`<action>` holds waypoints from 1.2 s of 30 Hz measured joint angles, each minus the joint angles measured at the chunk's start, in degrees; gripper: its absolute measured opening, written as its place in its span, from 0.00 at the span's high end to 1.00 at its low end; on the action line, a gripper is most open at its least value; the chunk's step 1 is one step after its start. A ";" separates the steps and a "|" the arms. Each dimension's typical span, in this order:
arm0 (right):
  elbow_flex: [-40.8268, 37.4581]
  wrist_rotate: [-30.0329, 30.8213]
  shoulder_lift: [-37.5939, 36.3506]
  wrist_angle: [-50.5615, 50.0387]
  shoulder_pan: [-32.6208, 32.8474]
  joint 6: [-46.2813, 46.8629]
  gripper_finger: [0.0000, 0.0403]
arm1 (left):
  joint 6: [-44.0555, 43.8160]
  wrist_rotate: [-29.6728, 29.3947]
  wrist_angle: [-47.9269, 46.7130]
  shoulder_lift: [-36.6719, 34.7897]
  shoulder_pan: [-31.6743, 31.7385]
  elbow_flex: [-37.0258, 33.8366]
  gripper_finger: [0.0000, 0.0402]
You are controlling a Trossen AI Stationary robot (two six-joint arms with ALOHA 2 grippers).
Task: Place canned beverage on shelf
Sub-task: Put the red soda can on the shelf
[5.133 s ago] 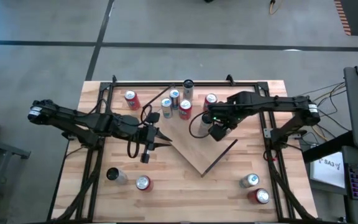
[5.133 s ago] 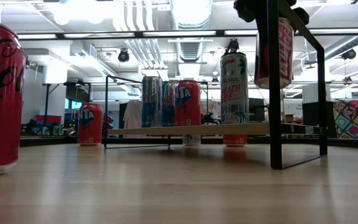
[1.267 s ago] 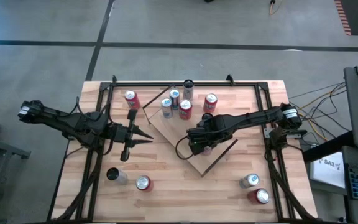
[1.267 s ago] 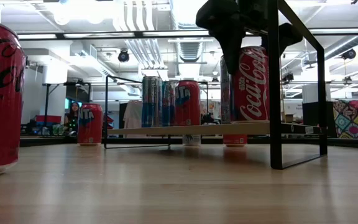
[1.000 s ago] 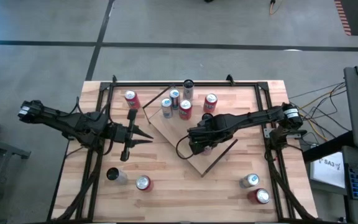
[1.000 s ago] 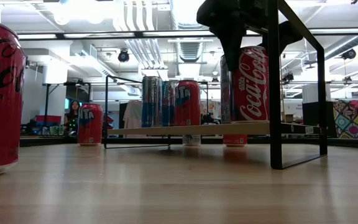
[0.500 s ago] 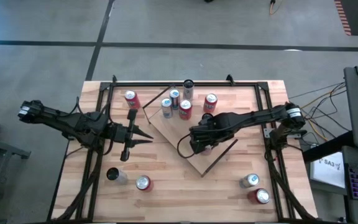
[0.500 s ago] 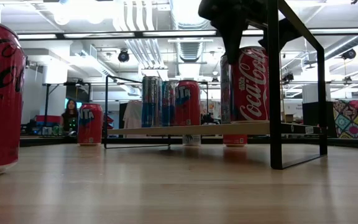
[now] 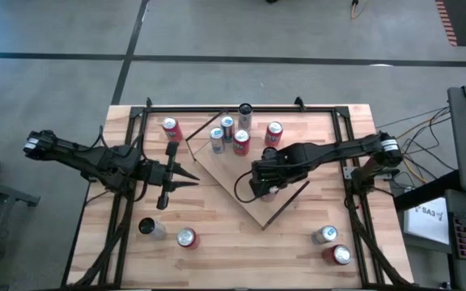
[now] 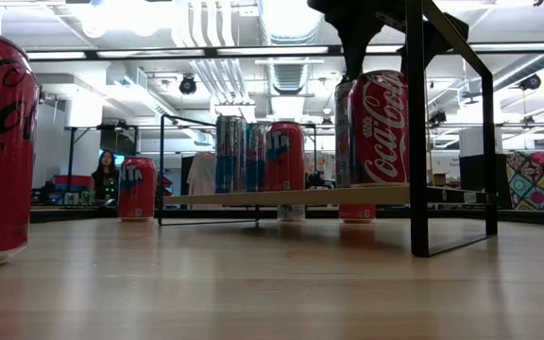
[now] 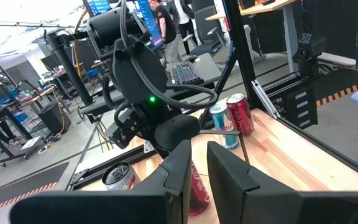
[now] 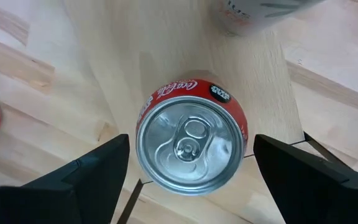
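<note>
My left end effector (image 9: 194, 179) waits clenched and empty over the left of the desk (image 9: 217, 242), well apart from the shelf (image 9: 241, 190), so it stays clear of the work. On the shelf's far end stand several cans (image 10: 286, 156), packed together to leave room. My right end effector (image 12: 188, 171) hangs directly above the red cola can (image 12: 191, 140), fingers (image 12: 98, 171) released and apart on either side. The can stands upright on the shelf, so I judge it placed.
</note>
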 joint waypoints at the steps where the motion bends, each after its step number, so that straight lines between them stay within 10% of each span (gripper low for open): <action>1: 0.00 -0.20 -0.30 0.06 0.00 0.00 0.18 | 0.00 0.00 0.00 0.00 0.00 -0.01 0.91; 36: 0.02 6.42 -4.68 -9.58 0.64 -27.55 0.19 | 0.17 0.00 0.04 0.00 0.00 -0.02 0.91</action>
